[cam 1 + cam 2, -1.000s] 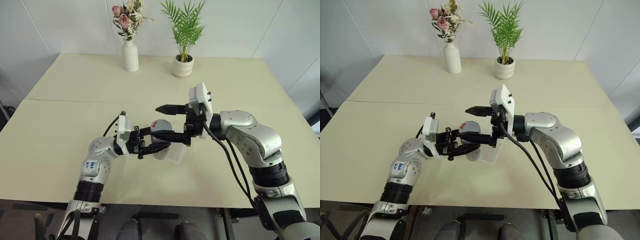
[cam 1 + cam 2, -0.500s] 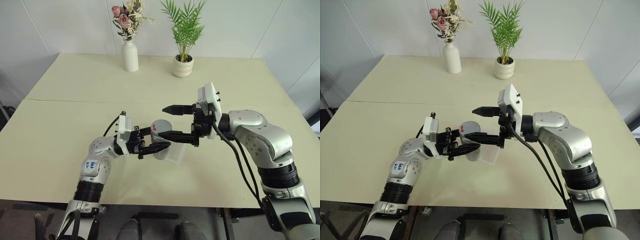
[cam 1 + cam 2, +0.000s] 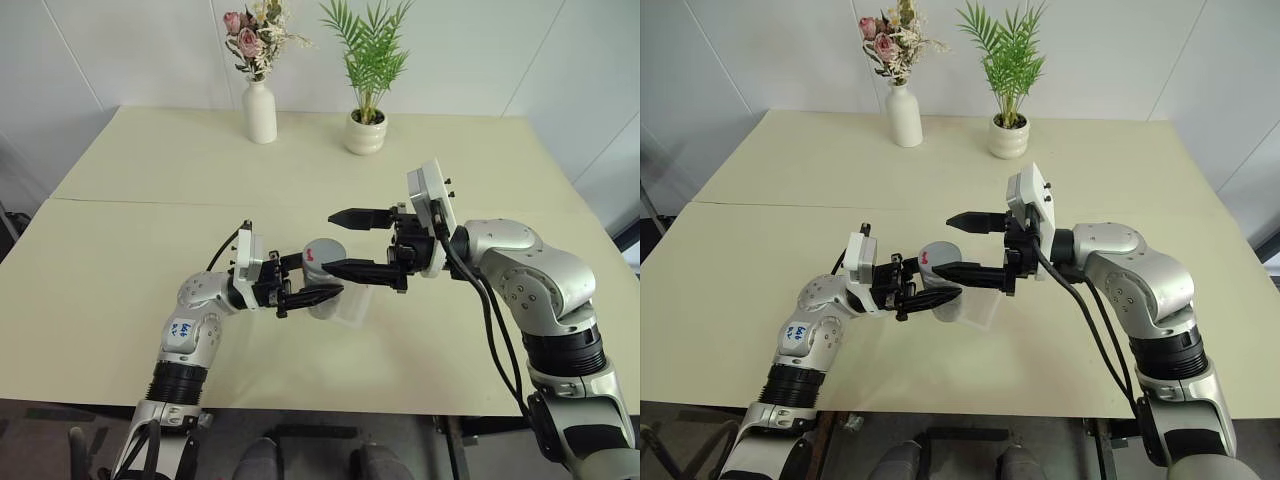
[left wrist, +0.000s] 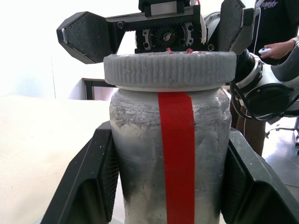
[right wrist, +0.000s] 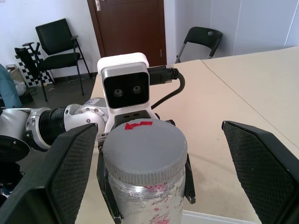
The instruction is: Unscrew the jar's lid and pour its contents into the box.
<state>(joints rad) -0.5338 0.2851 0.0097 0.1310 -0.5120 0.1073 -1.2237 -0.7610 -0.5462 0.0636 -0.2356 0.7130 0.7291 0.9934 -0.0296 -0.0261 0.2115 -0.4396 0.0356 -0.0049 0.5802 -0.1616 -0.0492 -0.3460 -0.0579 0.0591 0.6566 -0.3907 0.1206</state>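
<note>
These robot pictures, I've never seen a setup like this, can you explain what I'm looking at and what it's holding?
It is a humanoid robot with two arms, each ending in a two-fingered gripper. Two pictures come from cameras in its head, looking down over a pale table. The other two come from cameras on its wrists, looking along the fingers. The left gripper is shut on a small clear jar with a red stripe, holding it above a clear box on the table. The jar's grey lid is on. The right gripper is wide open, its fingers level with the lid on either side, touching nothing. At the table's far edge stand a white flower vase and a potted plant.
</note>
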